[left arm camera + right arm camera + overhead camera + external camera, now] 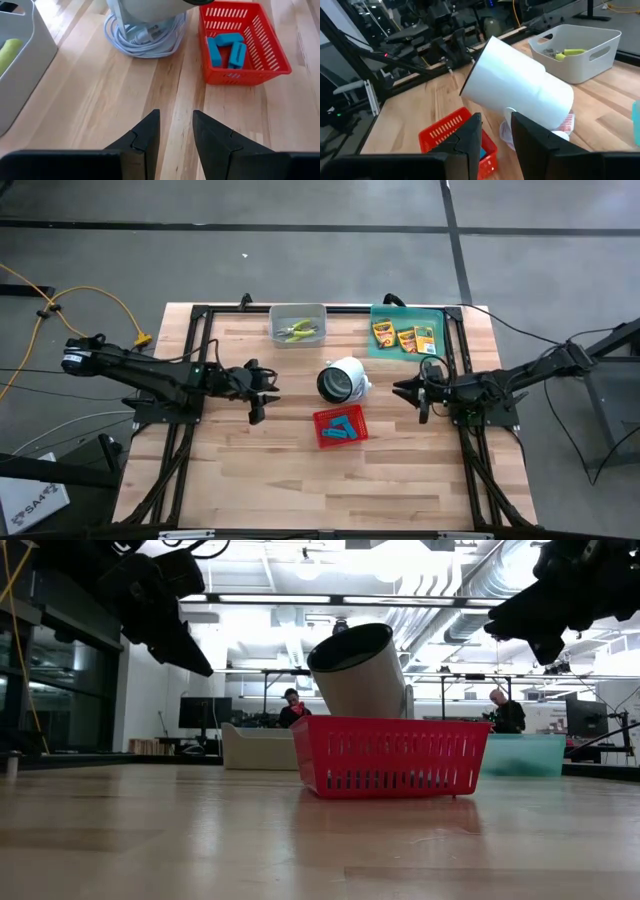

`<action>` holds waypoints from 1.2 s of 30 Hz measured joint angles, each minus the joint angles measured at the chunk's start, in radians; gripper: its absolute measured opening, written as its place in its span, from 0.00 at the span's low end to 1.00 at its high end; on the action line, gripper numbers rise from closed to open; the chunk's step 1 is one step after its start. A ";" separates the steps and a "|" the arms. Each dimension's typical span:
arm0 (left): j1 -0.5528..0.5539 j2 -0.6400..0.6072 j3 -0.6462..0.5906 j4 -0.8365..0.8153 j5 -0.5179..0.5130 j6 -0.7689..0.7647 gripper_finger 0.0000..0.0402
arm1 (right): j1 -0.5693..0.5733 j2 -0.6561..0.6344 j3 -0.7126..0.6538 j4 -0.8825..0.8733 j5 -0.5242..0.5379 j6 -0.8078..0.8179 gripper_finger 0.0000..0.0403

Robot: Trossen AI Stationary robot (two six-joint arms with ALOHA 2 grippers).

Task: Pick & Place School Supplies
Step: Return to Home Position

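High view –
Table [250, 480]: wood top, dark arm at each side.
Left gripper [266, 394]: seen over bare wood, L of centre, well apart from all supplies.
Right gripper [406, 397]: seen over bare wood, R of centre, just beside the white cylinder [342, 379].
Plier-like tools [298, 332]: both are lying in the grey bin [298, 310] at the far edge.
Crayon boxes [405, 337]: three are laid side by side in the green tray [385, 313], far R.
Light-blue blocks [342, 428]: gathered in the red basket [322, 420], near the table's middle, just in front of the cylinder.

Low view –
Basket: set on the wood at centre; cylinder is seen tilted behind it, dark mouth up & to the L.
Bin & tray: seen behind, L and R of the basket.
Arms: both are held up off the table at the upper corners.
People [292, 708]: two are seen in the room beyond.

Left wrist view –
Fingers: parted, nothing gripped – bare wood shows through the gap.
Blocks: abt three are made out in the basket ahead.
Cable [145, 40]: white, coiled round the cylinder's foot.

Right wrist view –
Fingers: parted, nothing gripped.
Ahead: cylinder, basket beside it w/ a blue piece inside, bin w/ a yellow-green handle beyond.
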 joint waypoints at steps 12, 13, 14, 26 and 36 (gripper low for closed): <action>-0.002 0.000 0.000 0.009 0.003 -0.006 0.27 | -0.254 -0.067 0.000 -0.008 -0.156 -0.053 0.24; -0.002 0.000 0.000 0.009 0.003 -0.007 0.27 | -0.278 -0.069 0.000 -0.008 -0.174 -0.052 0.24; -0.002 0.000 0.000 0.009 0.003 -0.007 0.27 | -0.301 -0.070 0.000 -0.011 -0.194 -0.048 0.24; -0.002 0.000 0.000 0.009 0.063 -0.012 0.27 | -0.347 -0.070 0.000 -0.140 -0.203 0.055 0.24; -0.002 0.000 0.000 0.009 0.063 -0.016 0.27 | -0.214 -0.118 -0.069 -0.133 -0.154 0.085 0.24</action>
